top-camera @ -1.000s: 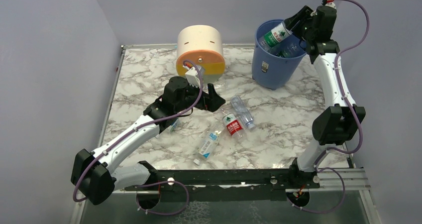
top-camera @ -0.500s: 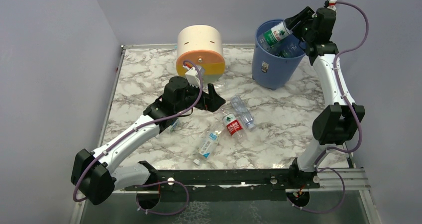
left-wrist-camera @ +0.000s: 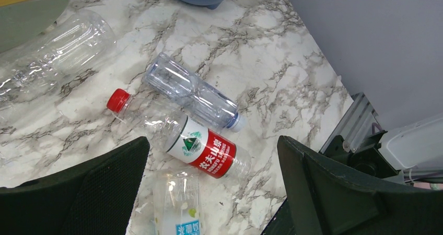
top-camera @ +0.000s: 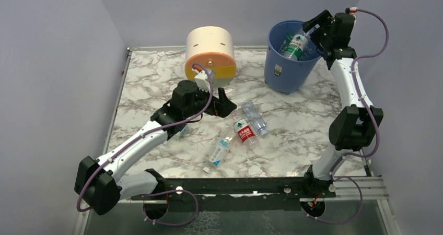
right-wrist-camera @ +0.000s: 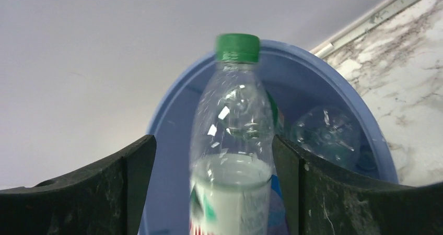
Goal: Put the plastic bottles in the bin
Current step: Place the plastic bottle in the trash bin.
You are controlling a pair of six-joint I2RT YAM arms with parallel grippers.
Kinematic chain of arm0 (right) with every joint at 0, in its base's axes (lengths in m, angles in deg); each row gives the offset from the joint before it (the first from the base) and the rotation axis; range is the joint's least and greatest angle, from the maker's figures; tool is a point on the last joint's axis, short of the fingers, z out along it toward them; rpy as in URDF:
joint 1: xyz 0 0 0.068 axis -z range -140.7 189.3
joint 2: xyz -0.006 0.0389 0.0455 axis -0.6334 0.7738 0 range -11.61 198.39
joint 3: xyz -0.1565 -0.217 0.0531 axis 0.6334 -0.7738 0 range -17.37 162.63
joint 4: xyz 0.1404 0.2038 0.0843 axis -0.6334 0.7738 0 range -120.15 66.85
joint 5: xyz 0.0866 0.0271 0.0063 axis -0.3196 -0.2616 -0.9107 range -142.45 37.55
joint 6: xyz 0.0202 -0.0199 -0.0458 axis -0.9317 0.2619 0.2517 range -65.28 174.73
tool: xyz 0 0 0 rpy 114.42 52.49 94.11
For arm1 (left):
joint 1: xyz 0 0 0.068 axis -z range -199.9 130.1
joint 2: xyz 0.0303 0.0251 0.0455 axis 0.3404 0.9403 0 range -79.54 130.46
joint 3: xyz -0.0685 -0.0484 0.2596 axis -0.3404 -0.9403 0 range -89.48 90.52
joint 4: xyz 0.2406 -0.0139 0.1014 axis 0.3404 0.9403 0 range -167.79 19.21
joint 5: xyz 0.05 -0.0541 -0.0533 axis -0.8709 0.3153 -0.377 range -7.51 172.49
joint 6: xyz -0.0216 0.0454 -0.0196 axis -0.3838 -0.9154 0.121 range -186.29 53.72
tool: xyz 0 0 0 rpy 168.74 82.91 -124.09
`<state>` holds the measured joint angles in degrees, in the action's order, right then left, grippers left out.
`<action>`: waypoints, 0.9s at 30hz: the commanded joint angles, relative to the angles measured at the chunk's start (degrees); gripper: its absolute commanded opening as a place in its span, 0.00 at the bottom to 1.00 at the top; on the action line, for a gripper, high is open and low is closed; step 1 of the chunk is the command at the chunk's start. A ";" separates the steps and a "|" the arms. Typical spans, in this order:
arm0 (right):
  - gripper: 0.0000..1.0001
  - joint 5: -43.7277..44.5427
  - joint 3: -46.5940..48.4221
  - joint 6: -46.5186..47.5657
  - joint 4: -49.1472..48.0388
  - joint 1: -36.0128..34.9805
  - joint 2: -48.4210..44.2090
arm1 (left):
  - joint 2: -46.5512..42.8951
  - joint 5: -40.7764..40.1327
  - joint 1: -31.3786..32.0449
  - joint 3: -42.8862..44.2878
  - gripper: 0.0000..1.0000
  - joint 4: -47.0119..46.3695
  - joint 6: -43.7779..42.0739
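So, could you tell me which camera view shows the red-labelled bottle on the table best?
The left wrist view: the red-labelled bottle lies large and sharp, cap and label clear. The top view shows it small; the right wrist view misses it.

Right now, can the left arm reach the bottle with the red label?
Probably yes. The open left gripper hovers over the red-label bottle, and nothing covers it. A clear bottle lies close beside it and might get bumped.

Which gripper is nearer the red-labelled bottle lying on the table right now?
Left. The left gripper hangs open close beside the red-labelled bottle; the right gripper is far off, over the rim of the bin.
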<state>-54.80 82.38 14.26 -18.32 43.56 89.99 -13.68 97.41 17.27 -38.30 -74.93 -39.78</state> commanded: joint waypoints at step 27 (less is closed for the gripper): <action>0.80 -9.19 3.62 3.58 4.51 0.49 5.32 | 1.44 1.61 -0.25 -0.04 0.99 -1.17 0.13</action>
<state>-61.21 83.71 16.90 -15.78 43.82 91.57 -12.34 97.65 17.27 -38.30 -74.93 -39.74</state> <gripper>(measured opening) 0.812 0.989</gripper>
